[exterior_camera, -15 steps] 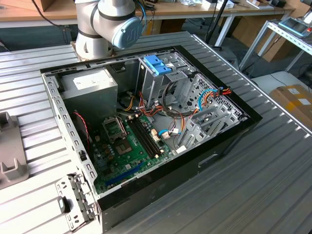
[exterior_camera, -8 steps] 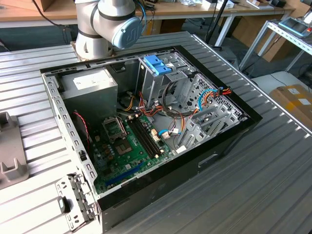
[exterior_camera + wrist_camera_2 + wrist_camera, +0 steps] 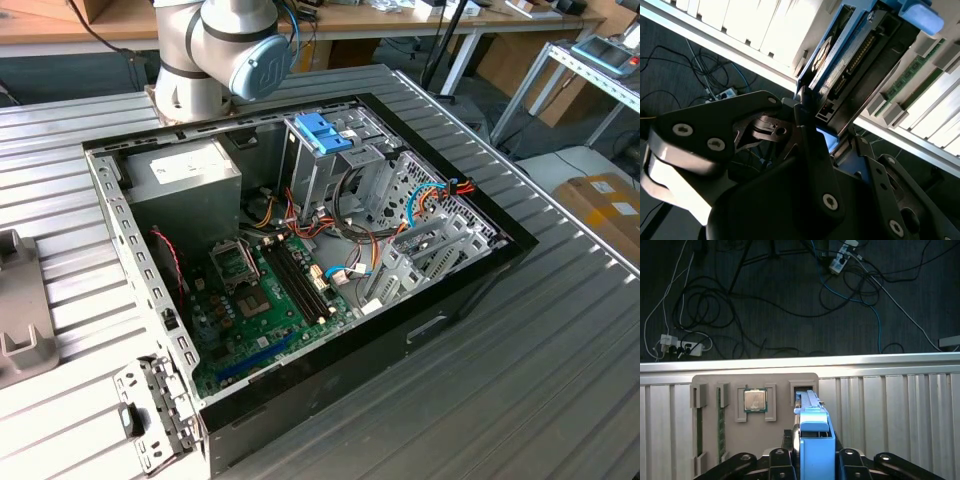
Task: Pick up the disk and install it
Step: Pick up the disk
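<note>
Plastic and metal meet in the grip. The disk [image 3: 812,437] is a flat grey metal slab framed in a smooth light blue carrier. In the first wrist view it shows edge-on, and the tool [image 3: 814,442] is closed narrow on it, with black fingers [image 3: 790,445] pressed against its two broad sides. In the second wrist view the disk [image 3: 850,60] shows a row of connector pins along its dark end. The tool [image 3: 832,125] there is made of matte black linkages with round rivets.

The disk's far end lies over a rectangular slot in a pale grey moulded tray [image 3: 730,382]. I cannot tell whether it sits in the slot or hangs just above it. Beside that slot the tray holds a square processor chip [image 3: 755,400] with a shiny metal lid, and a thin green memory stick [image 3: 719,425] on edge. The tray rests on the surface [image 3: 900,405], which is made of ribbed, silvery aluminium slats. Past its edge, black and blue cables [image 3: 765,305] loop over a dark floor.

In the exterior view an open computer case [image 3: 330,385], black outside and bare sheet steel within, lies on the surface [image 3: 540,390]. It holds a green motherboard [image 3: 260,300] and a perforated metal drive cage [image 3: 330,175] topped by a blue plastic latch [image 3: 322,133]. The rounded grey joint of the robot arm [image 3: 215,45] stands behind the case.
</note>
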